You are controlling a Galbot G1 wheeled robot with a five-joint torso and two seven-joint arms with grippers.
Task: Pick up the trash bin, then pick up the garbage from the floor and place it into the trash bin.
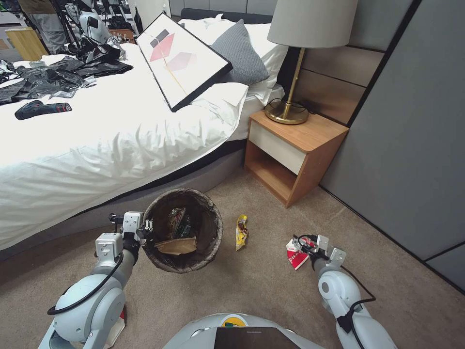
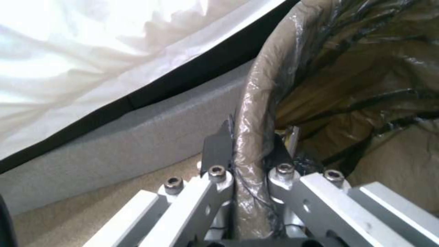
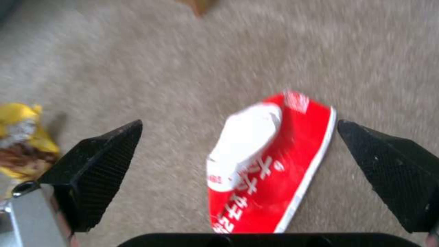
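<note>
Right gripper (image 3: pixel 238 137) is spread wide above the carpet (image 3: pixel 183 61), holding nothing; the red-white carton (image 3: pixel 270 164) lies flat between its fingertips, nearer one side, creased, with white print. Left gripper (image 2: pixel 249 151) is clamped on the bag-lined rim of the trash bin (image 1: pixel 183 230), just beside the bed base. Yellow wrapper (image 1: pixel 241 231) lies between bin and carton.

Red-and-white carton (image 3: pixel 270 161), yellow snack wrapper (image 1: pixel 241 231), brown-black bin liner (image 1: pixel 208 218), beige carpet (image 1: pixel 252 286).
</note>
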